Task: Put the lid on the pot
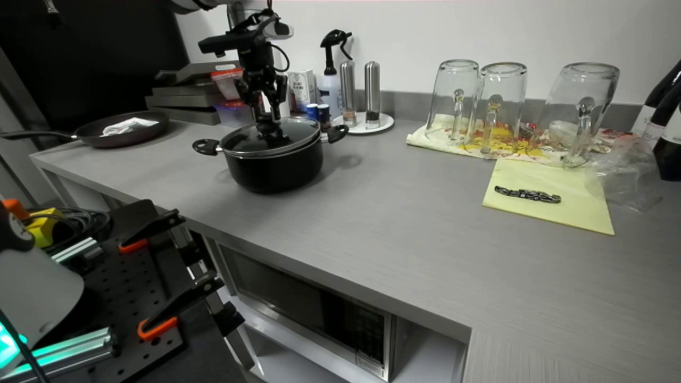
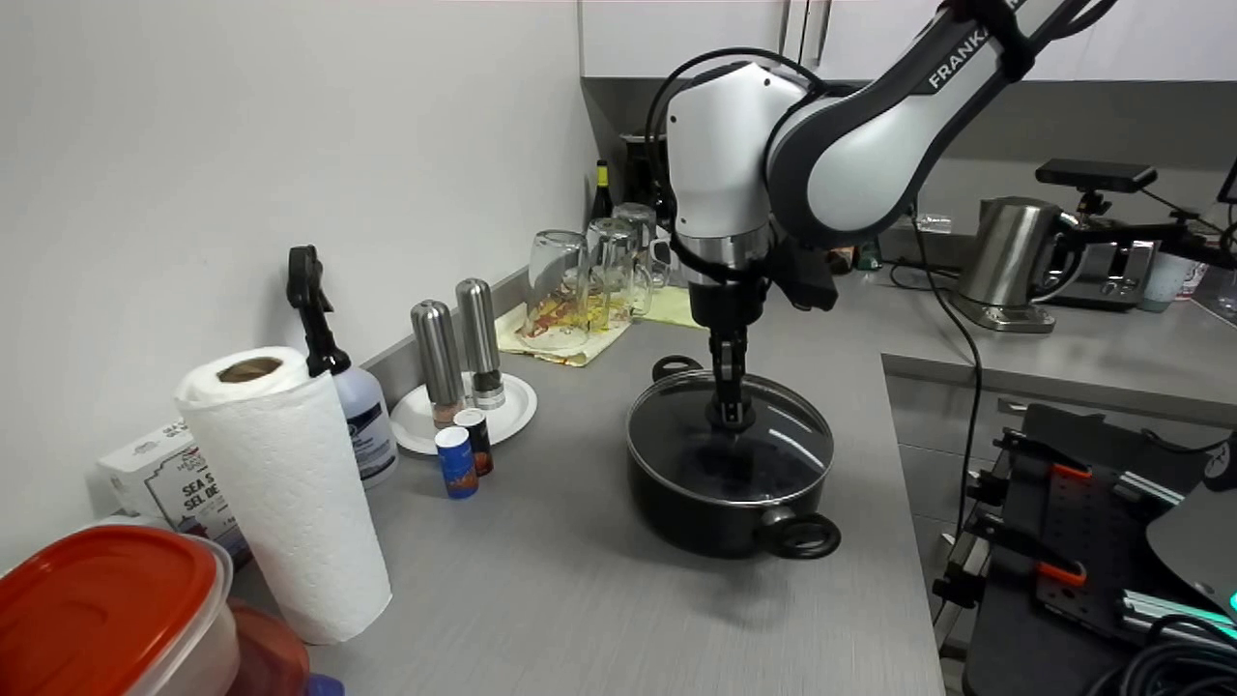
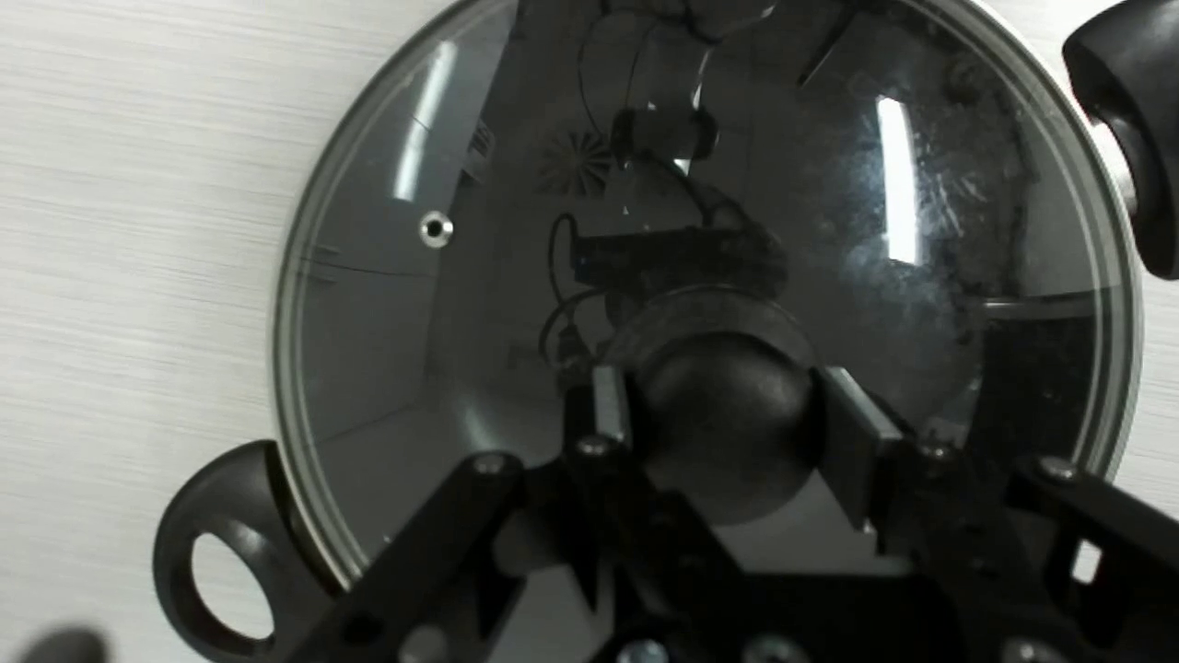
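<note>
In an exterior view, the gripper [image 1: 268, 124] points down at the lid [image 1: 303, 132], which covers the pot [image 1: 274, 173]. In an exterior view, its fingers [image 2: 729, 372] reach the lid's middle. In the wrist view, the pads [image 3: 612, 405] clasp the knob [image 3: 728, 433] (one each side, partway apart).

In an exterior view, there is free passage over the counter [image 1: 404, 223] right of the pot [image 1: 276, 173]; at the far side, grinders [image 1: 372, 88] and glass mugs [image 1: 503, 101] obstruct it.
</note>
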Controlling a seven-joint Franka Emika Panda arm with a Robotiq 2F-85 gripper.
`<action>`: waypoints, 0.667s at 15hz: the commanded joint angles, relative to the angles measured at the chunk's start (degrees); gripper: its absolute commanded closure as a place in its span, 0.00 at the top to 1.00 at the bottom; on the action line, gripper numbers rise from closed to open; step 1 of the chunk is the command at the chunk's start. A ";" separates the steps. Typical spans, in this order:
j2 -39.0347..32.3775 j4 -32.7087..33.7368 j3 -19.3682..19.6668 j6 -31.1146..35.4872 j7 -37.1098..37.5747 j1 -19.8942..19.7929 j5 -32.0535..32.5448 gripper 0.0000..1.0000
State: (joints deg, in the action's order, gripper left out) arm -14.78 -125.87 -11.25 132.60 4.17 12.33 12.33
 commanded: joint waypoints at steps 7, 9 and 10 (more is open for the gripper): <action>-0.58 1.08 0.03 0.13 -4.14 -0.31 -3.21 0.26; -0.58 1.12 0.08 -0.05 -4.10 -0.27 -3.16 0.78; -0.53 1.16 0.08 -0.06 -4.14 -0.29 -3.18 0.84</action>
State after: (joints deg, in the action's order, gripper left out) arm -15.36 -125.57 -11.13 132.78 1.91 11.98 10.63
